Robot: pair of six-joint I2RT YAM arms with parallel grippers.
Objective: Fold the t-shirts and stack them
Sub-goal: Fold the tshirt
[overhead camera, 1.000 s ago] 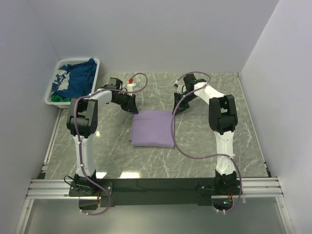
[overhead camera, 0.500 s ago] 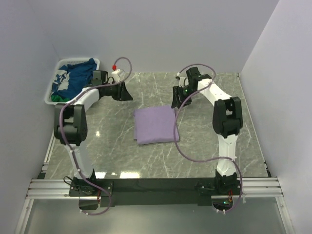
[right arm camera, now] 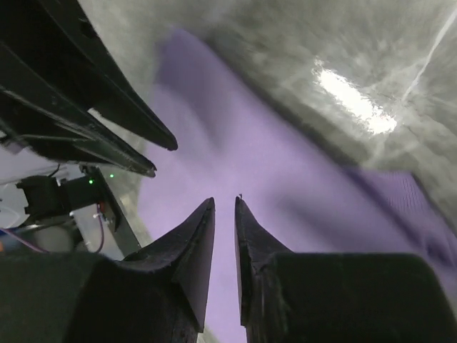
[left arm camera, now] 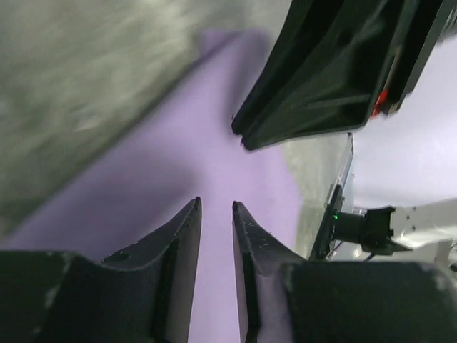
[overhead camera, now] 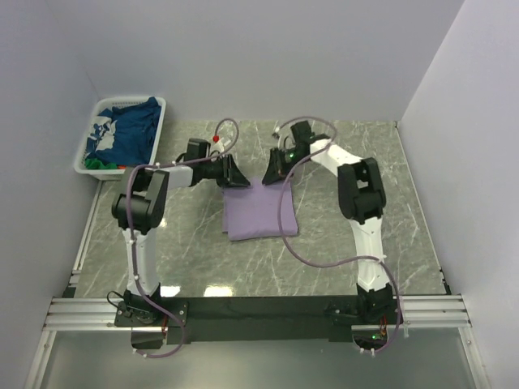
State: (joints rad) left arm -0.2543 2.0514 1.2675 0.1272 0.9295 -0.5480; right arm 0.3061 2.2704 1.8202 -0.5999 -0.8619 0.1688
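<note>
Both tools, left (overhead camera: pixel 234 172) and right (overhead camera: pixel 272 170), nearly clenched, empty, at purple shirt's (overhead camera: pixel 258 212) 12 o'clock edge; pinch corners together, pull evenly.

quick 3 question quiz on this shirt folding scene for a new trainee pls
1. True or false: the purple shirt lies folded on the table.
2. Where do the other shirts sit? A in the basket; B on the purple shirt; C on the floor.
3. Fill in: the left gripper and right gripper both hover at the shirt's ___ edge.

Key: 1 true; 2 A; 3 far.
</note>
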